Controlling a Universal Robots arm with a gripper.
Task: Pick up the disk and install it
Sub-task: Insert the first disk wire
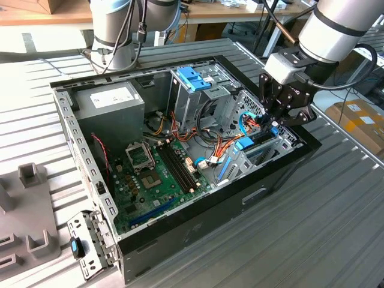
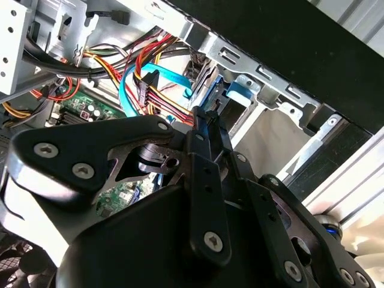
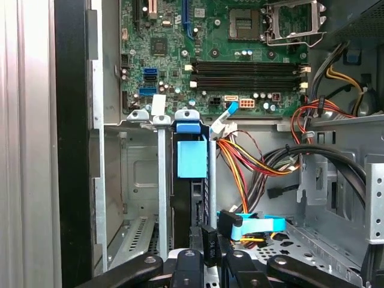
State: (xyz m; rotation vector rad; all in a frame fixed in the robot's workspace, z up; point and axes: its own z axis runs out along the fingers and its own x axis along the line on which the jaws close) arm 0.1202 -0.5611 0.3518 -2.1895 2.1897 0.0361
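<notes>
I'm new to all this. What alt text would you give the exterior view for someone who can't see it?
A robot arm's black gripper reaches into the drive bay corner of an open desktop computer case lying on a slatted metal table. Inside are a green motherboard, a grey power supply and coloured cables.

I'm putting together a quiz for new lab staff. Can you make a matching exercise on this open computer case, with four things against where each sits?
Things:
1. power supply box
2. blue bracket
3. motherboard
4. gripper

Places:
A. flat on the floor of the case
B. on top of the drive cage
C. in the case's far corner, at the exterior view's left
D. over the drive bay, at the exterior view's right

Pairs: 1-C, 2-B, 3-A, 4-D
</notes>
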